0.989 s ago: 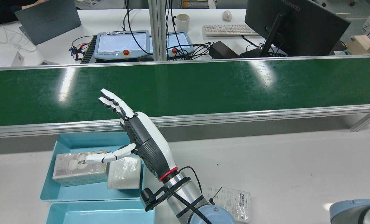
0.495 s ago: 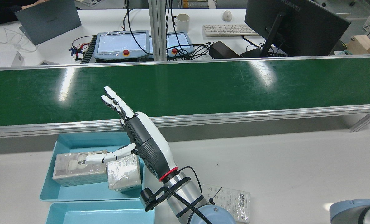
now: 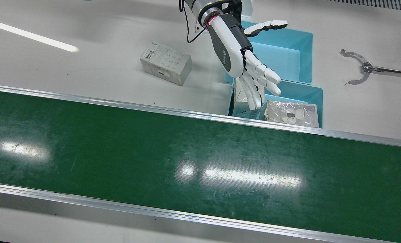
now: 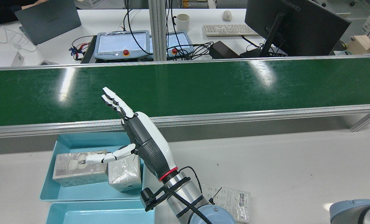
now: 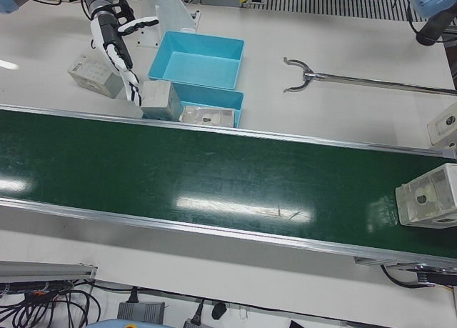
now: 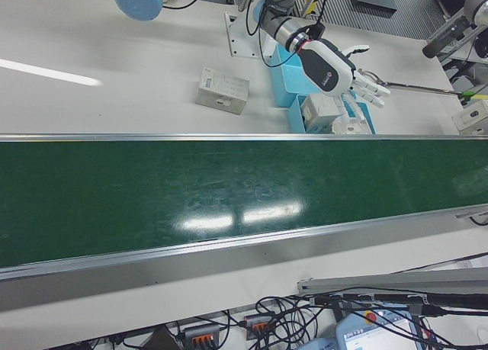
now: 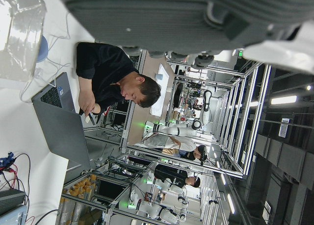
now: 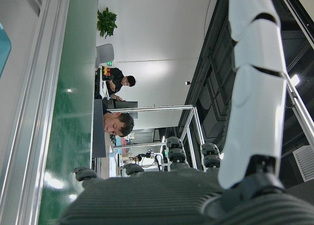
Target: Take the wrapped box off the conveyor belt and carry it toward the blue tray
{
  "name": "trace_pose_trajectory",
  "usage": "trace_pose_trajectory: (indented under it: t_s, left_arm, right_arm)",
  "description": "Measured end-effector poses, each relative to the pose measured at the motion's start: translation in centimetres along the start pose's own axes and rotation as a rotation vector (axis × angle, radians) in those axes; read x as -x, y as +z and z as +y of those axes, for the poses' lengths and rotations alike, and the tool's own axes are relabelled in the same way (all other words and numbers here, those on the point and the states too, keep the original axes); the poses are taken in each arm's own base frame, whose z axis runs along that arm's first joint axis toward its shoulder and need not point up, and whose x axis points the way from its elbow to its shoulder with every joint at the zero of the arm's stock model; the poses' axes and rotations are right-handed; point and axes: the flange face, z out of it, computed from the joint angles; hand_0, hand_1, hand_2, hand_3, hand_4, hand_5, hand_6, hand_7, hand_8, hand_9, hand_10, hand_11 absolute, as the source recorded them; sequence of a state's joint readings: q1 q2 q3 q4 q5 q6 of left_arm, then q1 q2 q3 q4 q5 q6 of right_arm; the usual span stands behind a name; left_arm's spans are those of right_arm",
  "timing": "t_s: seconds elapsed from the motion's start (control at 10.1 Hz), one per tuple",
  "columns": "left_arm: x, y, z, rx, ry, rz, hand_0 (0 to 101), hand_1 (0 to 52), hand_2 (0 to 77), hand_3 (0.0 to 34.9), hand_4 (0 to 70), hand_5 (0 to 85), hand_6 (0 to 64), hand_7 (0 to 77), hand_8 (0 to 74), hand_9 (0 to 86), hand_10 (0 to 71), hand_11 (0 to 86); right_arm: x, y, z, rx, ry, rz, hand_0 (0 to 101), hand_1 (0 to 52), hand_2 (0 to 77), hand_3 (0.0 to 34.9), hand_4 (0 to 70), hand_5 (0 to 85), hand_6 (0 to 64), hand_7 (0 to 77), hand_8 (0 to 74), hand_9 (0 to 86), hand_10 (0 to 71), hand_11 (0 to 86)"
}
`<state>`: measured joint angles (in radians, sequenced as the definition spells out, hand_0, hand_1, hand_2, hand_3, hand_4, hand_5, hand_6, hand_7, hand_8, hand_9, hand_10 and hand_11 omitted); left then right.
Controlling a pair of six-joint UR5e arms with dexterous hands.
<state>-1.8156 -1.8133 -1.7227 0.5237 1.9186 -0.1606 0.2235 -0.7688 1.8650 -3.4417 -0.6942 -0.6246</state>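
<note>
So the wrapped box (image 4: 124, 173) stands upright in the blue tray (image 4: 79, 191), just under the empty, spread-open right hand (image 4: 141, 144).

Glossy green conveyor belt (image 4: 203, 87), scuffed, brushed-metal rails; beside it smooth blue plastic tray (image 4: 79, 141); crinkly clear-film wrapped box (image 4: 125, 173).

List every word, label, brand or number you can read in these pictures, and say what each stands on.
"HUAWEI": on the back of the black monitor, rear view.
Barcode label on the flat packet on the table: print too small to read.
Logo on the back of the right hand: too small to read.
Wrapped boxes in the blue tray: no readable text.
</note>
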Motion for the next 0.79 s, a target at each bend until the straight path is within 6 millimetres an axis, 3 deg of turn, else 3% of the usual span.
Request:
trace_pose_trajectory:
  t_s: [0.2, 0.3, 0.79]
  left_arm:
    - [0.0, 0.0, 0.0, 0.0, 0.0, 0.0, 0, 0.0, 1.1, 0.0, 0.0, 1.1, 0.0, 0.0, 0.0, 0.0, 0.5, 0.0]
    - [0.0, 0.0, 0.0, 0.0, 0.0, 0.0, 0, 0.0, 0.5, 0.0, 0.0, 1.1, 0.0, 0.0, 0.0, 0.0, 0.0, 0.0]
    - [0.0, 0.0, 0.0, 0.0, 0.0, 0.0, 0, 0.0, 1.1, 0.0, 0.0, 1.1, 0.0, 0.0, 0.0, 0.0, 0.5, 0.0]
  right_arm:
    - [0.0, 0.0, 0.0, 0.0, 0.0, 0.0, 49, 18.0, 16.4, 29.7, 1.6, 11.5, 0.0, 6.0, 0.0, 1.6, 0.0, 2.7]
    - [0.0, 0.0, 0.0, 0.0, 0.0, 0.0, 48, 14.2, 16.9, 29.6, 0.0, 8.2, 0.0, 1.6, 0.0, 1.6, 0.0, 2.7]
    - [0.0, 0.0, 0.0, 0.0, 0.0, 0.0, 47, 13.6, 16.4, 30.8, 0.0, 9.3, 0.0, 3.8, 0.0, 1.6, 1.1, 1.6]
